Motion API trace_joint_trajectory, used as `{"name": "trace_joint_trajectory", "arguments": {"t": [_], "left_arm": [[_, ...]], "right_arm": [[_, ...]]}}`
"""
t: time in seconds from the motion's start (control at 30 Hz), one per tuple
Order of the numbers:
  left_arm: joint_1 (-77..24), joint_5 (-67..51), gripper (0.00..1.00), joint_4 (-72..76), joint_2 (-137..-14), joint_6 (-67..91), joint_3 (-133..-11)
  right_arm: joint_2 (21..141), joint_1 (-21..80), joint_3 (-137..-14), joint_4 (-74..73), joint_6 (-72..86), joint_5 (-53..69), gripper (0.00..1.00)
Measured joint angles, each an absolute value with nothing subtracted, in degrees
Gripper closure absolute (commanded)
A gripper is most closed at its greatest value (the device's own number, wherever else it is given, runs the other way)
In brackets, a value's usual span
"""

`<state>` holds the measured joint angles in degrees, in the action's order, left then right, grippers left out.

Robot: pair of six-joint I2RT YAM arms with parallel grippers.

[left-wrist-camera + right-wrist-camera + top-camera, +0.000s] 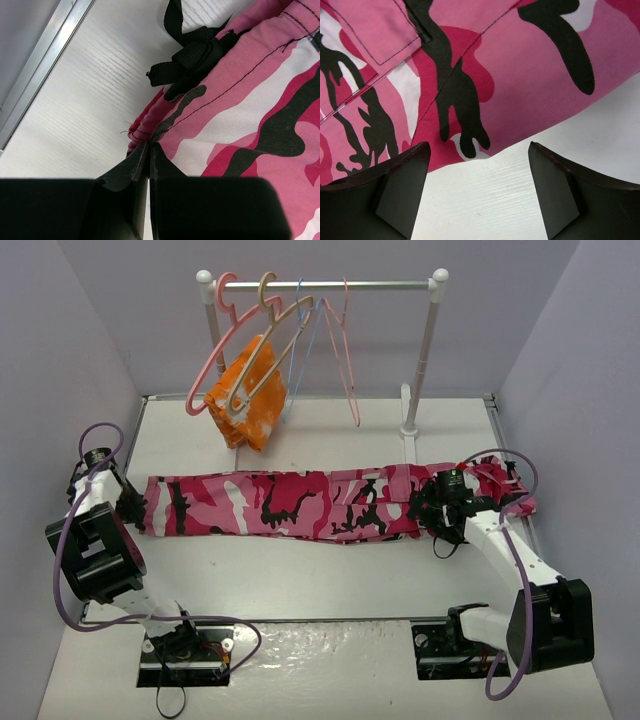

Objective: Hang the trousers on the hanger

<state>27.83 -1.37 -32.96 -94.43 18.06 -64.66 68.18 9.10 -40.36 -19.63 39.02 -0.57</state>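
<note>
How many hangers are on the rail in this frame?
4, all hooked on the rail: thick pink hanger at left, then beige hanger, blue wire hanger, pink wire hanger. Overlap could hide another.

No legible text (in any view)

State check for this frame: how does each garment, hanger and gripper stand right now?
trousers: spread flat across the table, not on any hanger.
hanger: hooked on the rail, no trousers on it.
orange cloth: hanging among the hangers.
left gripper: shut on a corner of the trousers.
right gripper: open, over the edge of the trousers, holding nothing.
</note>
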Motion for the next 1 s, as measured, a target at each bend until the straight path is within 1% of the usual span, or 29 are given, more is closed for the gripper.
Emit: {"name": "trace_joint_trajectory", "arguments": {"t": [0.1, 0.27, 0.33, 0.37, 0.63, 0.8, 0.9, 1.0], "left_arm": [[27.83, -1.51, 1.0, -32.79, -94.76, 18.06, -64.57], [27.83, -1.72, 1.0, -32.63, -95.33, 18.15, -64.14], [27.83, -1.74, 1.0, -32.61, -95.65, 18.2, -64.09], [27.83, -1.73, 1.0, -32.61, -95.81, 18.22, -64.08], [27.81, -1.21, 1.0, -33.56, -97.73, 18.37, -63.88], [27.83, -0.4, 1.0, -34.76, -99.85, 18.71, -64.1], [27.83, 0.48, 1.0, -35.4, -99.89, 19.22, -64.16], [27.83, 2.43, 1.0, -36.38, -99.9, 20.05, -64.16]], "right_arm": [[68.5, 9.1, -39.46, -19.04, 40.18, -1.35, 0.35], [69.23, 8.65, -38.31, -16.32, 40.75, -4.35, 0.71], [69.28, 7.78, -37.73, -15.32, 40.67, -5.35, 0.92], [69.28, 7.14, -37.5, -14.99, 40.58, -5.72, 1.0], [68.91, -2.58, -36.25, -13.74, 38.04, -4.34, 1.0], [68.36, -3.77, -35.11, -13.97, 37.09, -3.24, 1.0], [68.35, -3.79, -34.61, -13.96, 36.87, -2.82, 0.94], [68.35, -3.88, -34.48, -14.07, 36.8, -2.6, 0.85]]}}
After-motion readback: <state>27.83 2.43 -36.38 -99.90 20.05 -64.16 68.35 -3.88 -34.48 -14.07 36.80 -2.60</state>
